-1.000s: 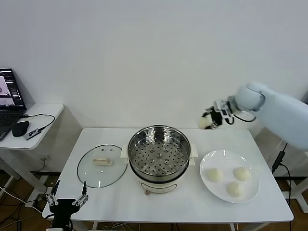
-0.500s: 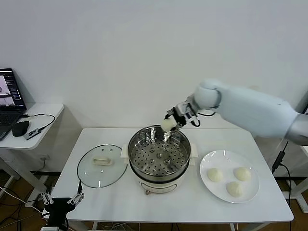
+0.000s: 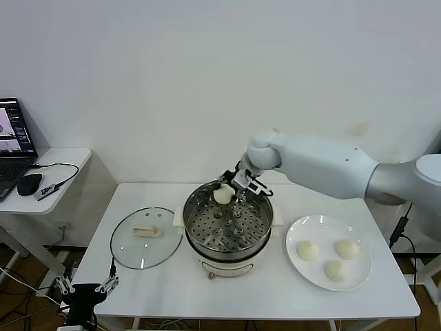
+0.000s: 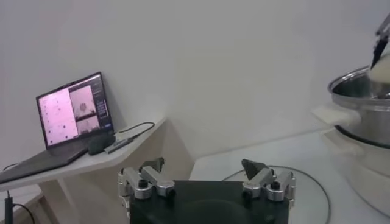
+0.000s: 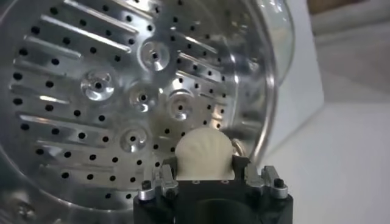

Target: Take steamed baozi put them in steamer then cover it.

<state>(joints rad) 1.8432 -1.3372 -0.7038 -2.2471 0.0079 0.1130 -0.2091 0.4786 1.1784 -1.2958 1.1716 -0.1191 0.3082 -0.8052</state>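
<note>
Over the far rim of the steamer (image 3: 227,219), the right claw (image 3: 227,192) grips one bun (image 3: 222,194) between its fingers, holding it above the perforated tray and clear of the metal. From the right wrist view the held bun (image 5: 203,153) shows its pleated top, pinched on both sides, with the holed tray (image 5: 109,91) spread behind it; the head view cannot show those pleats or how the fingers seat against the dough. The head view alone shows the plate (image 3: 299,265) on the table (image 3: 262,293), to the right of the steamer, carrying three more buns: one nearest the steamer (image 3: 307,250), one farther right (image 3: 347,249) and one at the front (image 3: 337,270). That makes four buns counted, one steamer, one plate. One glass lid (image 3: 145,237) lies flat on the table, just left of the steamer, handle up. The left claw (image 3: 88,289) is held raised near the table's front left corner, and the left wrist view shows it (image 4: 204,178) spread wide with nothing between its fingers. That view also takes in a laptop (image 4: 72,115) and a mouse (image 4: 100,143) on a side desk (image 4: 91,164).
</note>
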